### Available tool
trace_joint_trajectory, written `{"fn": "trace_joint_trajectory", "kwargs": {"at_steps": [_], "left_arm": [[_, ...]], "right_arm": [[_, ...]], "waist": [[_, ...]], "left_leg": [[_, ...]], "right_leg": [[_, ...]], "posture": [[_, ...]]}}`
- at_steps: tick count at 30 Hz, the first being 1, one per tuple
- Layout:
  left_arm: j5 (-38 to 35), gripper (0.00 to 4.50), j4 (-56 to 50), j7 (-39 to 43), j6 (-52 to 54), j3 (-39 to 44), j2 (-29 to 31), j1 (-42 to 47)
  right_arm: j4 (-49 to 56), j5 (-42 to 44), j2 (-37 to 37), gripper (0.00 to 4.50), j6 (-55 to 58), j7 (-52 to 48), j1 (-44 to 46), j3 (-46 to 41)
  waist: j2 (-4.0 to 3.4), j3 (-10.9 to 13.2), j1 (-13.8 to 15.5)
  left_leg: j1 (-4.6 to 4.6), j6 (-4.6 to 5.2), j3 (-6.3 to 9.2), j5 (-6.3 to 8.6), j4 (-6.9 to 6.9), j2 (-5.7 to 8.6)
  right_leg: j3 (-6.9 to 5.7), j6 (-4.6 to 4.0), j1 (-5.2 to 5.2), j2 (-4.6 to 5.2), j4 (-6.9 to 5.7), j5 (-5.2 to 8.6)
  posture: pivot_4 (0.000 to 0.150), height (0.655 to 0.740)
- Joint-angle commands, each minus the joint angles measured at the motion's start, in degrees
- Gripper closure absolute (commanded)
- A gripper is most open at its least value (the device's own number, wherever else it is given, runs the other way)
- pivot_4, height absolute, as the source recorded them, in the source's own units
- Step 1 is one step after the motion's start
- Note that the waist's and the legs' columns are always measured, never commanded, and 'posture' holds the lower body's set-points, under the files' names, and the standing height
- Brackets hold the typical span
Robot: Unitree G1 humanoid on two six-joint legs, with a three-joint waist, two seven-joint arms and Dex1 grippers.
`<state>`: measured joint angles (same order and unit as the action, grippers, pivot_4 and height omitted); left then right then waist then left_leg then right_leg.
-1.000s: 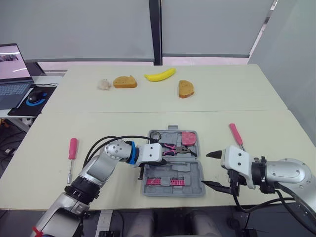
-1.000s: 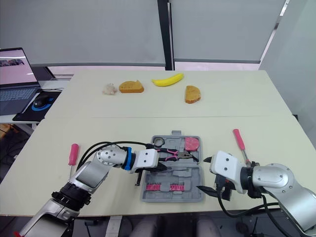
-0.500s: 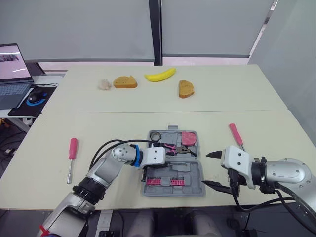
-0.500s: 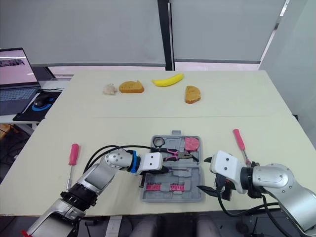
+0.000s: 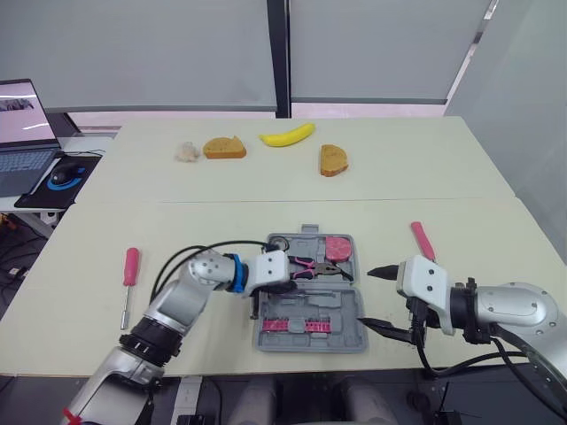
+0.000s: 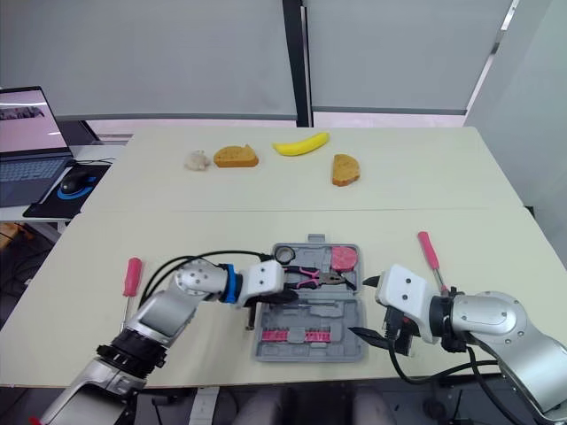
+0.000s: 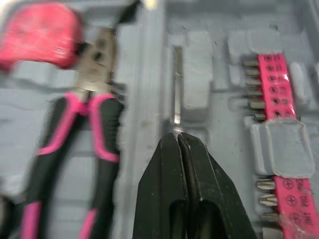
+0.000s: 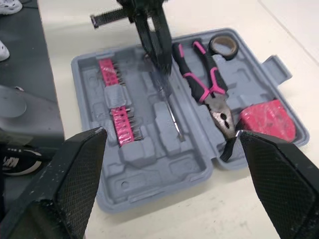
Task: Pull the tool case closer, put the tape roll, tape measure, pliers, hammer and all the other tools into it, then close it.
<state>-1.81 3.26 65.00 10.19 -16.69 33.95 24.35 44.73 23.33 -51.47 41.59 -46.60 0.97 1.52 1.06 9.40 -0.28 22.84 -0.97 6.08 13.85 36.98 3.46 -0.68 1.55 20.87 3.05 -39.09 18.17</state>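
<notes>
The open grey plastic tool case (image 5: 347, 310) lies at the middle of the table's (image 5: 221, 212) front edge. The left gripper (image 7: 177, 137) reaches into it with its fingers pressed together. Their tips are at the end of a thin bare metal shaft (image 7: 176, 84) in the middle channel; I cannot tell if they pinch it. The right gripper (image 5: 379, 299) hangs just beside the case's right edge, fingers spread wide.

I judge that the step is to seat this shaft. It should be kept parallel to its moulded groove and pushed down flat. Then the fingers should lift straight up, away from the pink-and-black pliers (image 7: 92, 84) next to it.

On the pink strip of screwdriver bits (image 7: 271, 89) small marks seem to read "PH"; nothing else is legible.
</notes>
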Motion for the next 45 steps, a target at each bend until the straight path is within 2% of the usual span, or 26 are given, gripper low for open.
{"fn": "trace_joint_trajectory", "kwargs": {"at_steps": [1,6,12,15,21,27,28,36,45], "left_arm": [[-9.1,4.47,-4.6,0.6,6.0,8.4,1.3,-1.4],[-15.6,4.47,-1.9,-3.9,6.6,21.8,2.9,-5.6],[-19.0,4.47,3.7,-12.4,6.1,38.1,5.4,-13.7],[-19.7,3.88,5.4,-16.1,5.5,43.3,5.5,-17.3],[-23.5,2.06,5.5,-20.7,7.9,53.7,4.2,-29.1],[-24.8,0.15,7.0,-23.4,8.8,58.6,2.7,-38.5],[-25.0,0.05,7.1,-23.5,9.1,58.7,2.5,-39.5],[-25.8,0.05,6.9,-24.4,9.1,58.9,1.4,-44.6],[-26.4,0.05,5.1,-23.5,9.6,57.0,0.8,-45.6]], "right_arm": [[0.3,0.4,1.1,0.00,-2.2,1.4,1.1,-4.0],[-3.2,0.1,1.8,0.00,-4.2,2.9,-0.9,-14.7],[-7.6,-3.2,3.8,0.00,-9.8,3.0,-12.0,-29.5],[-9.4,-4.3,6.3,0.00,-12.7,3.6,-16.8,-33.6],[-12.7,-6.2,13.5,0.00,-19.6,4.5,-26.0,-37.7],[-18.2,-7.1,18.1,0.00,-23.2,5.4,-30.4,-36.9],[-18.9,-7.0,18.4,0.00,-23.7,5.2,-30.9,-36.8],[-21.3,-6.1,17.7,0.00,-24.6,4.7,-30.8,-36.4],[-22.6,-6.0,16.6,0.00,-25.0,4.1,-30.3,-36.1]], "waist": [[0.00,0.0,0.0],[-0.01,0.0,0.0],[-0.01,0.0,0.2],[-0.02,0.0,0.2],[-0.04,-0.1,0.2],[-0.02,-0.2,0.3],[-0.03,-0.2,0.3],[-0.06,-0.3,0.5],[-0.06,-0.3,0.5]], "left_leg": [[0.00,0.00,-0.01,0.00,0.00,0.00],[-0.01,0.00,-0.01,0.00,-0.01,0.00],[0.00,0.00,-0.04,0.00,-0.03,0.01],[-0.02,0.01,-0.05,0.01,-0.06,0.00],[-0.09,0.00,-0.04,0.01,-0.07,-0.05],[-0.08,0.00,-0.10,0.02,-0.08,-0.07],[-0.08,-0.01,-0.10,0.02,-0.09,-0.07],[-0.06,-0.01,-0.13,0.03,-0.10,-0.09],[-0.05,-0.01,-0.15,0.03,-0.10,-0.09]], "right_leg": [[0.01,0.00,0.00,0.00,0.01,0.00],[0.01,0.00,0.00,0.01,0.02,0.00],[0.05,-0.01,0.01,0.02,0.05,0.00],[0.07,-0.01,0.01,0.04,0.06,0.00],[0.08,-0.02,-0.01,0.04,0.01,0.00],[0.14,-0.07,0.04,0.10,0.05,0.04],[0.14,-0.11,0.06,0.10,0.06,0.06],[0.12,-0.18,0.28,0.15,0.10,0.11],[0.13,-0.18,0.28,0.15,0.10,0.11]], "posture": [[0.150,0.7361],[0.150,0.7361],[0.150,0.7361],[0.150,0.7361],[0.150,0.7361],[0.150,0.7361],[0.150,0.7361],[0.150,0.7361],[0.150,0.7361]]}}
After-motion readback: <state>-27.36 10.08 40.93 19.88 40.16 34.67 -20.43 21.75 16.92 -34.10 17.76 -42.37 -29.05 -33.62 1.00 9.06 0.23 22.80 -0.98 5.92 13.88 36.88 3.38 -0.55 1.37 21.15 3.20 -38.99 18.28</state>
